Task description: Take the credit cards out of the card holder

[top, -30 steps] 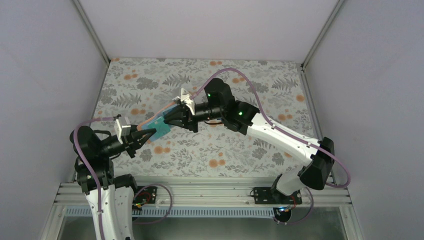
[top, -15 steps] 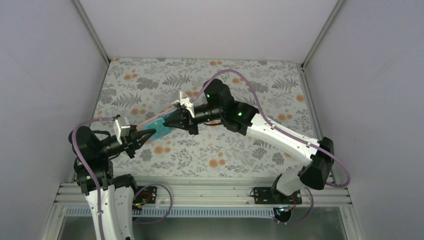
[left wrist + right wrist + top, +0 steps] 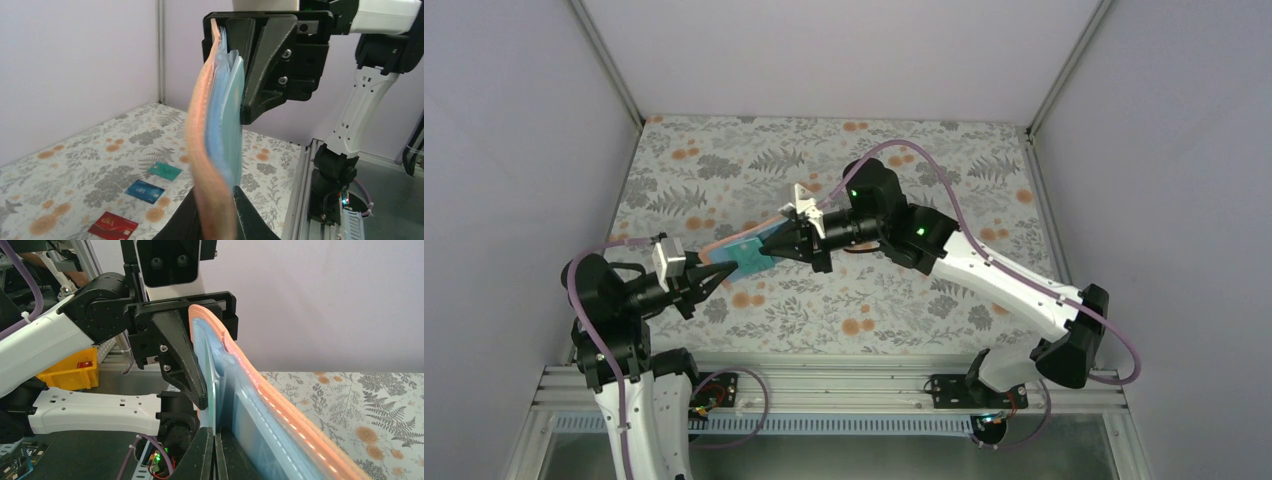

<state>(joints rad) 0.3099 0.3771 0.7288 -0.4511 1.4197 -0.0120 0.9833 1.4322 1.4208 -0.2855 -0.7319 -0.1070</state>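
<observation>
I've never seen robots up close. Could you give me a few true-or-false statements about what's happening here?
1. The card holder hangs in the air between the left gripper and the right gripper. True.
2. Its outside is black. False: it is peach-orange outside and light blue inside.
3. A red card, a blue card and a teal card lie on the table. True.
4. The right gripper stands wide open. False: it is shut on the card holder's end.

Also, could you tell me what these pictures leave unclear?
Whether any card remains in the card holder: edge-on, blurred, both wrist views.
Print on red card, blue card, teal card: too small, left wrist view.
What the right gripper pinches, card or holder flap: too thin, right wrist view.
</observation>
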